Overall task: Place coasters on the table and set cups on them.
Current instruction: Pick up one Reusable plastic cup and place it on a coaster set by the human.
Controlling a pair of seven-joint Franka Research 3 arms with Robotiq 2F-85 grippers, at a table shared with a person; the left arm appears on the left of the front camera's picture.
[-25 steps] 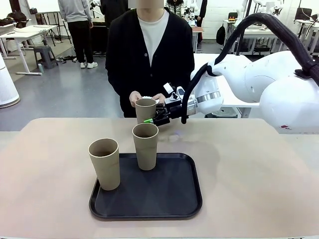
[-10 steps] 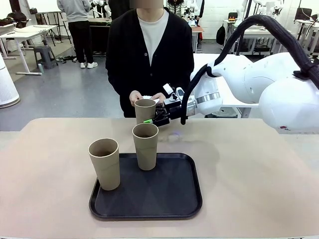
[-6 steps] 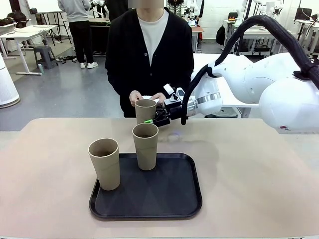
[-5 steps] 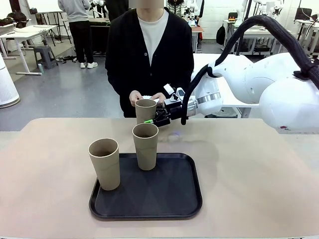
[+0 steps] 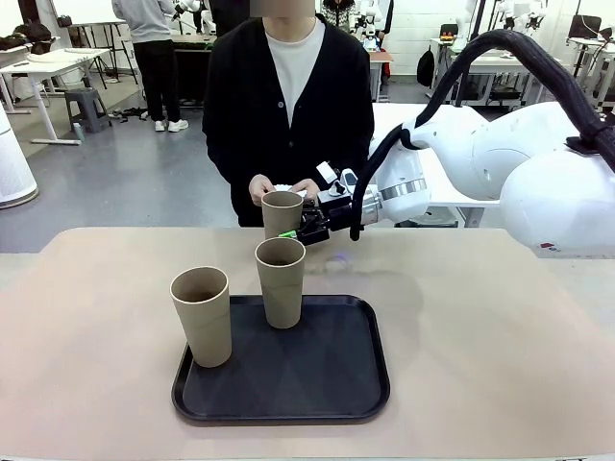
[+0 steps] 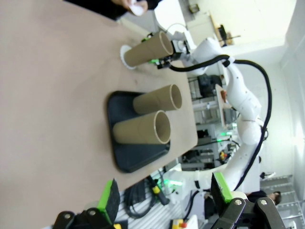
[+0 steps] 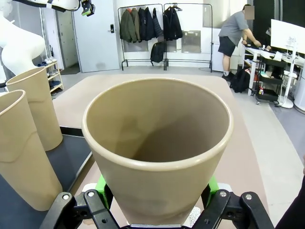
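Note:
My right gripper (image 5: 288, 229) is shut on a tan cup (image 5: 281, 211) near the table's far edge, in front of the person. In the left wrist view this cup (image 6: 148, 49) stands with its base on a white coaster (image 6: 126, 56) on the beige table (image 5: 480, 327). In the right wrist view the cup (image 7: 157, 143) sits between the green pads (image 7: 101, 185) of that gripper (image 7: 157, 193). Two more cups (image 5: 203, 315) (image 5: 280, 281) stand on the black tray (image 5: 327, 375). The person's hands hold white coasters (image 5: 282, 189). My left gripper (image 6: 164, 200) hangs open, far from the cups.
The black tray (image 6: 125, 143) lies in the table's middle, nearer my side. The person stands close against the far edge. Bare tabletop stretches to the left and right of the tray.

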